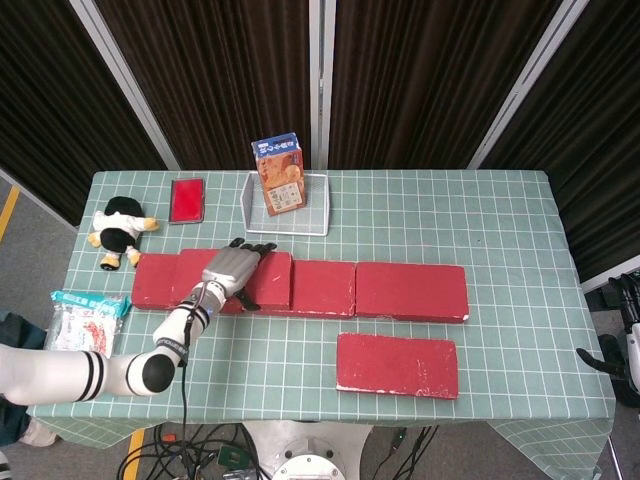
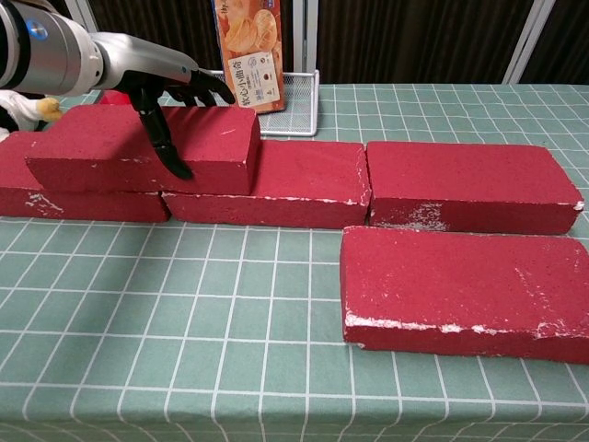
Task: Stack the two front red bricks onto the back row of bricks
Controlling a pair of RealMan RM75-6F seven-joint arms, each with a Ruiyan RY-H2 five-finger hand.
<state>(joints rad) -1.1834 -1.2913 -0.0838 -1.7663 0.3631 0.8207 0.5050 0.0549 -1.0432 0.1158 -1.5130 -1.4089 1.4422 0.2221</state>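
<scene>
Left hand (image 2: 166, 92) grips the stacked brick (image 2: 147, 147) across its top, thumb down the near face, seating it over a back row (image 2: 460, 184) joint. Second brick (image 2: 469, 285) lies near-right. Right hand (image 1: 622, 340): open and empty at the table's right edge.

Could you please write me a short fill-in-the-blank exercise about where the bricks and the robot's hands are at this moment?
1. The left hand grips a red brick lying on top of the ____ row of bricks.
2. The red brick on the table in front of the row numbers ____.
3. The snack carton stands inside a white wire ____.
4. The right hand is at the table's ____ edge.

Missing words: back; one; rack; right
</scene>
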